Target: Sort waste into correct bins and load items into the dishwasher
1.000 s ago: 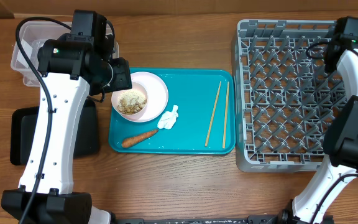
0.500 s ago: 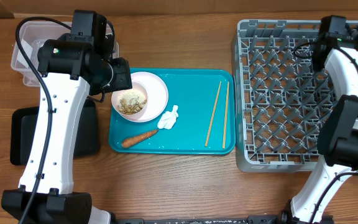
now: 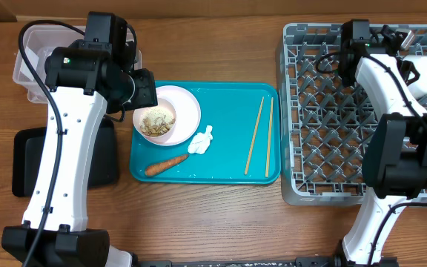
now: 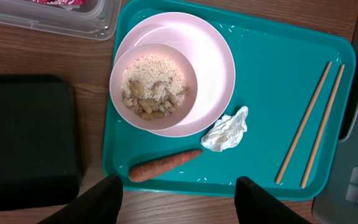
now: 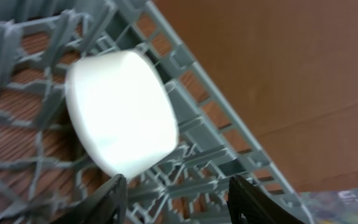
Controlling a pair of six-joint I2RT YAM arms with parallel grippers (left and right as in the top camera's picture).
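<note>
Hovering over the scrap-filled bowl (image 4: 154, 84) and carrot (image 4: 165, 165), left tool (image 4: 178, 202) wide, empty; right tool (image 5: 176, 202) likewise wide above a cup (image 5: 120, 118) in the rack (image 5: 197, 109).

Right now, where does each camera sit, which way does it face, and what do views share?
Overhead: above the table, facing straight down; left arm, right arm, teal tray, rack show.
Left wrist: over the tray, facing down at pink bowl, carrot, tissue, chopsticks; open left pincer at bottom.
Right wrist: over the rack's corner, angled down at a white cup; open right pincer at bottom.
Shared: overhead and left wrist both show the tray's contents.
</note>
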